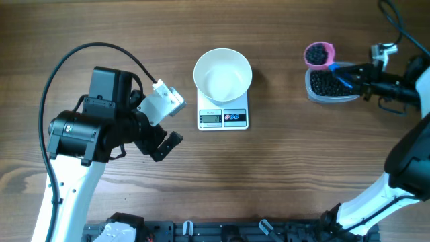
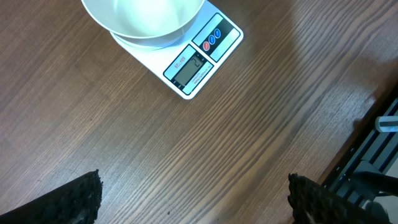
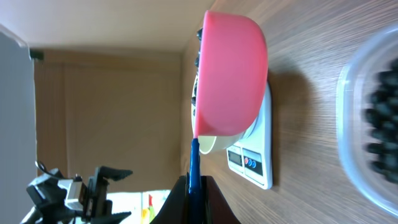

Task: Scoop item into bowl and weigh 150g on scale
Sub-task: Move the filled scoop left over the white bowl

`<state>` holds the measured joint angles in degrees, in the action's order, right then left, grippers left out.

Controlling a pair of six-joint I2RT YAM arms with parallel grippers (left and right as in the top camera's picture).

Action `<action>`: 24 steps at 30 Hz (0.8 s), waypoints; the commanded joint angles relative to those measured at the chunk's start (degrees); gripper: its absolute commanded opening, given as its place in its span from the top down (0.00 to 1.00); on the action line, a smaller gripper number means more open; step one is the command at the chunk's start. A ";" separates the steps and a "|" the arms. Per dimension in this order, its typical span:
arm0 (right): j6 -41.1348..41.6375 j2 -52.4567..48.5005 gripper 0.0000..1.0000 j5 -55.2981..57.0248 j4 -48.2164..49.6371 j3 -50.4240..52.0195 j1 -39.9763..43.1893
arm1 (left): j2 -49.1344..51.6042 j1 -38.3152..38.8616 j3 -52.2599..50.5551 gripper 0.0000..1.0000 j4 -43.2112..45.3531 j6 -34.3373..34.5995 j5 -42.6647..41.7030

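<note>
The white bowl (image 1: 222,74) stands empty on the white scale (image 1: 223,115), which shows again in the left wrist view as bowl (image 2: 146,18) and scale (image 2: 199,59). A pink scoop (image 1: 318,54) holds a load of the dark item (image 1: 318,52). My right gripper (image 1: 351,76) is shut on its blue handle (image 3: 194,168), over a clear tub (image 1: 330,86) with more item (image 3: 382,118) in it. The scoop (image 3: 230,74) hangs to the right of the scale (image 3: 255,155). My left gripper (image 2: 196,202) is open over bare wood, left of the scale.
The left arm's body (image 1: 94,128) fills the left side of the table. A black rail (image 1: 235,232) runs along the front edge. The right arm's cable (image 1: 396,27) loops at the far right corner.
</note>
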<state>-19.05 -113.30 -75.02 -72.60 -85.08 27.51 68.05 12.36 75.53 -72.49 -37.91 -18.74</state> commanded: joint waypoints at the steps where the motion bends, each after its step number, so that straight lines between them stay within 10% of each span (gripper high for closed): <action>1: -1.57 -0.72 0.96 -3.52 0.79 0.31 -3.37 | 0.00 -0.37 0.66 0.00 0.00 -1.07 -0.07; 24: 5.73 -0.70 0.96 3.85 15.43 0.15 -26.60 | 0.00 -0.37 0.66 0.00 0.00 -1.09 -0.07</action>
<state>-13.04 -113.30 -72.36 -59.05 -84.88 3.25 68.05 12.36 75.53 -72.51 -37.91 -18.72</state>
